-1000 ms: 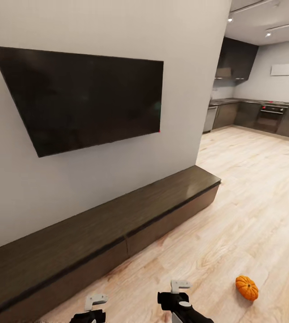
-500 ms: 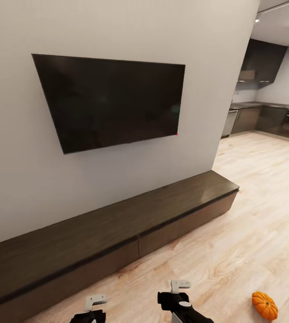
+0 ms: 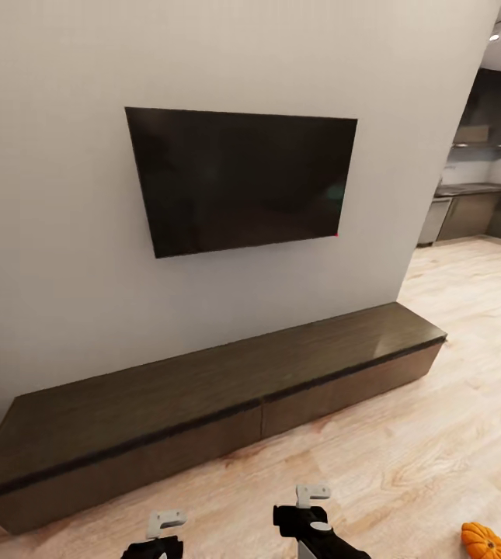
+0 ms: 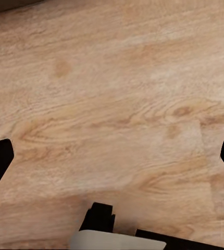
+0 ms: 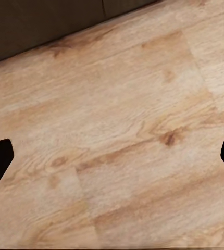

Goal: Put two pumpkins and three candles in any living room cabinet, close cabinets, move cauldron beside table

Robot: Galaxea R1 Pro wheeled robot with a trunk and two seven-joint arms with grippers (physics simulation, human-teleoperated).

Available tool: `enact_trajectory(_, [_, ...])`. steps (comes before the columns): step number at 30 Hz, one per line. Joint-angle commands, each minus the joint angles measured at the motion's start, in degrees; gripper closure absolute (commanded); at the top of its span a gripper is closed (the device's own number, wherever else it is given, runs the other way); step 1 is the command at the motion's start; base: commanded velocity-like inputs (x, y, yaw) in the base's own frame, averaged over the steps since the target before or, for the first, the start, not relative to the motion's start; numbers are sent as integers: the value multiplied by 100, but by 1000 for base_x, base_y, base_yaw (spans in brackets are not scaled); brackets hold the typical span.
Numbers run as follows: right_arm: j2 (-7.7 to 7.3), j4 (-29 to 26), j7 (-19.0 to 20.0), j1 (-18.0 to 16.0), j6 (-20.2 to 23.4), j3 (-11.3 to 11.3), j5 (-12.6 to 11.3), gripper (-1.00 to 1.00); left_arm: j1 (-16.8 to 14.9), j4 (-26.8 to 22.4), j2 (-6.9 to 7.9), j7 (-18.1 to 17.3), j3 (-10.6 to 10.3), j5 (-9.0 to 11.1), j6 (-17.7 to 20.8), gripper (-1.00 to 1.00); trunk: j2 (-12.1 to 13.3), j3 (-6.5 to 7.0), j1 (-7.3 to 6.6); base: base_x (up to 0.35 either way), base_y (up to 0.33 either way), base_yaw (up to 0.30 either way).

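Your head camera faced the cabinet (image 3: 227,396), closed and low along the wall under the TV (image 3: 242,180), with one pumpkin (image 3: 485,541) on the floor (image 3: 405,466) at about 4 o'clock, well right of your right gripper (image 3: 312,505). The left gripper (image 3: 163,532) sat at 6 o'clock. The wrist cameras showed what the head could not: both pairs of jaws spread wide over bare planks, holding nothing, the right one near the cabinet's base.

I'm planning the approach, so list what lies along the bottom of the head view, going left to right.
Left tool with its pale bracket → right tool, black with a pale bracket → small ribbed orange pumpkin on the light wood plank floor.
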Motion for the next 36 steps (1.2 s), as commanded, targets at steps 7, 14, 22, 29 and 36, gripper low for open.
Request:
enact_trajectory(7, [0, 3, -30, -6, -19, 48, -58, -100, -1, -12, 1, 35, -49, 46, 33, -100, -4, 35, -3, -272, -165, 240])
enact_trajectory(14, [0, 3, -30, -5, -19, 48, -58, -100, -1, -12, 1, 35, -49, 46, 33, -100, -4, 76, -3, -134, -102, 240])
enact_trajectory(22, [0, 3, -30, -7, -19, 48, -58, -100, -1, -12, 1, 35, -49, 46, 33, -100, -4, 123, -3, -11, -6, 240])
enact_trajectory(29, [0, 3, -30, -3, -19, 50, -58, -100, -1, -12, 1, 35, -49, 46, 33, -100, -4, 164, -3, -158, 0, 239])
enact_trajectory(36, [0, -4, -38, -6, 24, 48, -66, -100, -1, -12, 1, 35, -49, 46, 33, -100, -4, 204, -3, -248, 0, 239])
